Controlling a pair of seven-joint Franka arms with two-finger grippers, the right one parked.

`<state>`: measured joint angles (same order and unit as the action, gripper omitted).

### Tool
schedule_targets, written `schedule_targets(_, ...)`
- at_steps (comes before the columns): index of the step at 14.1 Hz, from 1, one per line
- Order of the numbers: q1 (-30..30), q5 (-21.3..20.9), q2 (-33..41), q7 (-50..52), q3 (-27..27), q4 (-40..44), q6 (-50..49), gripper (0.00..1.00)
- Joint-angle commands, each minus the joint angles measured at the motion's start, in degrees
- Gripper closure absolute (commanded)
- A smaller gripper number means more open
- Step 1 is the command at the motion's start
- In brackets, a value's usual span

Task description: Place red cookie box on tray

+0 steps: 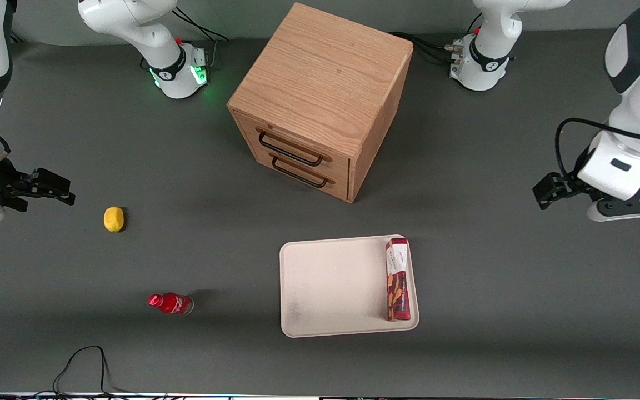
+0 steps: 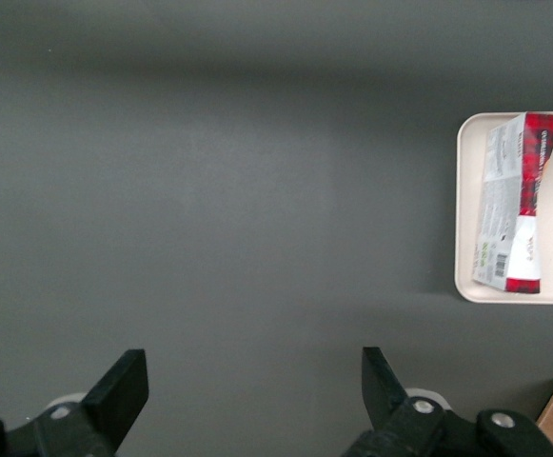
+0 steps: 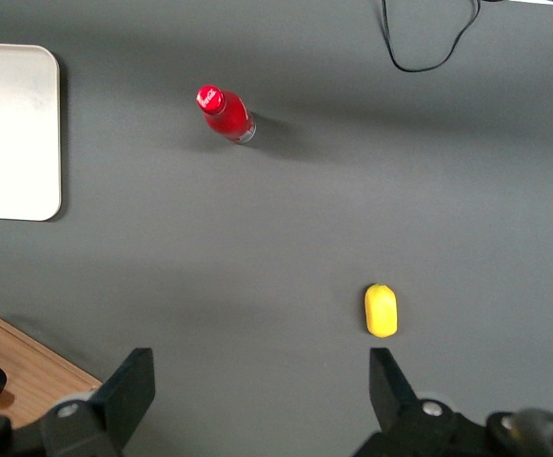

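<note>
A yellow lemon (image 1: pixel 113 219) and a small red bottle (image 1: pixel 170 303) lie toward the parked arm's end of the tabletop (image 1: pixel 492 178). The wooden drawer cabinet (image 1: pixel 320 100) stands farther from the camera than the tray (image 1: pixel 331 289). The red cookie box (image 1: pixel 397 279) lies on the tray along its edge. The pincer (image 1: pixel 542 194) hangs well apart from it, fingers spread and empty.

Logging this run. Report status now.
Gripper jaws open, empty, over bare table off the tray's working-arm end. Red cookie box lying on tray. Nothing in the way.
</note>
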<state>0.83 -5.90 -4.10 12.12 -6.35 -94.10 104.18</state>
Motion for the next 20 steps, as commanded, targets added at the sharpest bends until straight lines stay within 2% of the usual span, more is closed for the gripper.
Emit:
schedule_targets(1, -0.13, 4.40, 4.36, -7.53, 4.49, -4.25, 1.64, 0.00)
schedule_targets(3, 0.92, 4.67, 4.53, -8.07, 6.43, -3.99, 1.47, 0.00)
schedule_targets(6, 0.67, 4.67, 4.62, -7.55, 6.26, -1.63, -0.89, 0.00)
schedule_targets(8, 1.01, 4.76, 4.54, -7.55, 6.61, 2.06, -7.20, 0.00)
schedule_targets(11, 6.53, 4.85, 4.62, -7.46, 12.30, 2.87, -9.17, 0.00)
schedule_targets(20, 4.71, 6.17, 4.36, -7.37, 11.45, 3.75, -11.44, 0.00)
